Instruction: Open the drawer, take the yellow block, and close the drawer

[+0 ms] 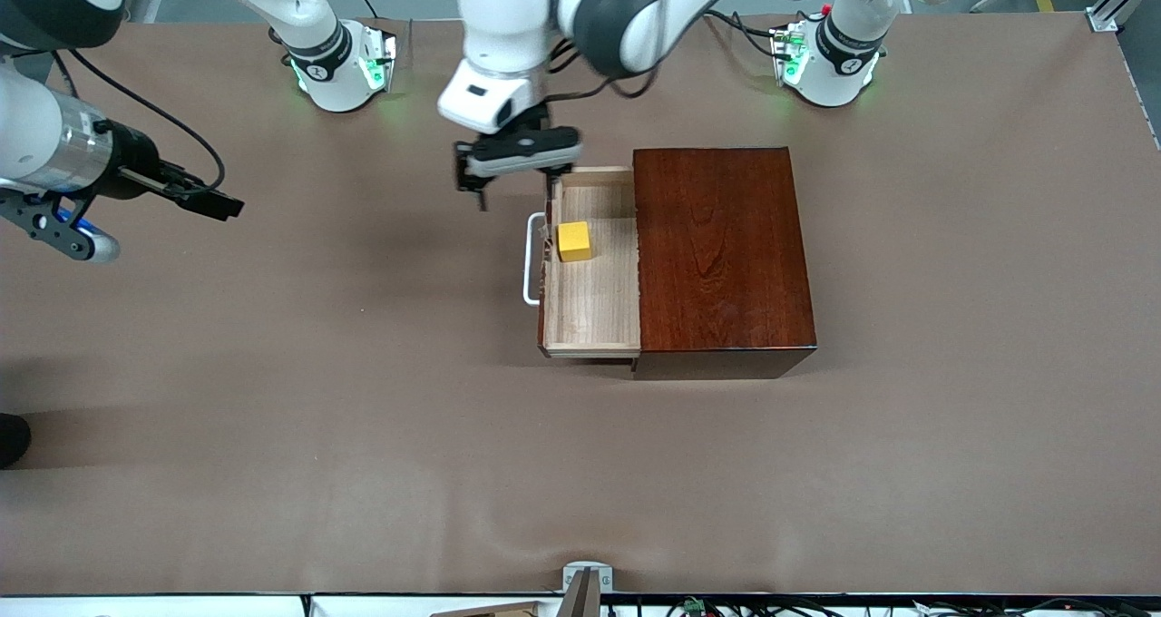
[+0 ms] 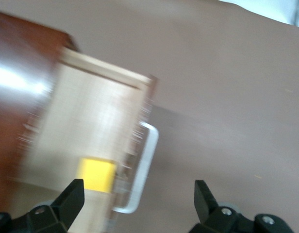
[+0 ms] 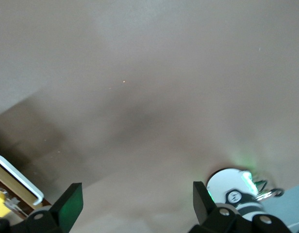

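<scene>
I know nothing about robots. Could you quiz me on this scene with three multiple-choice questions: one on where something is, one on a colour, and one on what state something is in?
1. Where is the yellow block?
A. On top of the box
B. In the drawer
C. On the table

2. What colour is the drawer's handle?
A. White
B. Black
C. Yellow

3. What state is the left end effector in?
A. Open and empty
B. Shut on the block
C. Shut on the handle

Answers:
1. B: the yellow block sits on the floor of the pulled-out drawer, close to its front.
2. A: the handle is a white loop.
3. A: the left end effector hangs over the drawer's front corner with its fingers apart and nothing between them. The right end effector waits open over the table.
</scene>
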Robot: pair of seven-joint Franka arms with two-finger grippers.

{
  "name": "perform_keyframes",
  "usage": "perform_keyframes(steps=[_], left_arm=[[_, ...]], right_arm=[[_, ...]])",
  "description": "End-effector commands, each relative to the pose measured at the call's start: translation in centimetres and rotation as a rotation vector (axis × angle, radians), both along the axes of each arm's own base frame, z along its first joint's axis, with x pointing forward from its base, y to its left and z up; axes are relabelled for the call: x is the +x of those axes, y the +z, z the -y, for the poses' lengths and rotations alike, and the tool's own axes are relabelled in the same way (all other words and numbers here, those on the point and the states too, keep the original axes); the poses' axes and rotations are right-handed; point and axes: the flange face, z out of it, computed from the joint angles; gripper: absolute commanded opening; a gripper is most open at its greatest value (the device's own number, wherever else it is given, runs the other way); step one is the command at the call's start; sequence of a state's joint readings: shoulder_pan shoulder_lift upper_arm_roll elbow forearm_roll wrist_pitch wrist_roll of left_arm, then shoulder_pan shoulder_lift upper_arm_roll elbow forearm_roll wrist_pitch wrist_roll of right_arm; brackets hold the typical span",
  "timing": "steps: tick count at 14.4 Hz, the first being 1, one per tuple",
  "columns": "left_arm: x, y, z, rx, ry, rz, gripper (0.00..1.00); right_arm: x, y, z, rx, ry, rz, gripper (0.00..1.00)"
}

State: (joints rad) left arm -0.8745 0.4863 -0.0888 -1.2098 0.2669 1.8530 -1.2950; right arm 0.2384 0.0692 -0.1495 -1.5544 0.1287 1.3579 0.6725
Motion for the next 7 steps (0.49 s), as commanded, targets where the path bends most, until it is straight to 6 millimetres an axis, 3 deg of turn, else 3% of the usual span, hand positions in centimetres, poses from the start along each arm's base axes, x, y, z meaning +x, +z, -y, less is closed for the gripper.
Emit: perform_keyframes(steps=[1, 4, 7], left_arm=[[2.0, 2.7, -6.6, 0.128, 0.045, -0.063, 1.0], [5.1, 5.3, -13.1, 0.226, 0.13, -0.07, 1.0], [8.4, 8.3, -19.3, 0.227, 0.086, -0.073, 1.0]], right_arm=[[-0.6, 0.0, -2.4, 0.0, -0.063, -0.013, 1.0], [-0.8, -0.2, -4.8, -0.002, -0.122, -0.013, 1.0], [-1.3, -0.5, -8.1, -0.022, -0.177, -0.004, 1.0]])
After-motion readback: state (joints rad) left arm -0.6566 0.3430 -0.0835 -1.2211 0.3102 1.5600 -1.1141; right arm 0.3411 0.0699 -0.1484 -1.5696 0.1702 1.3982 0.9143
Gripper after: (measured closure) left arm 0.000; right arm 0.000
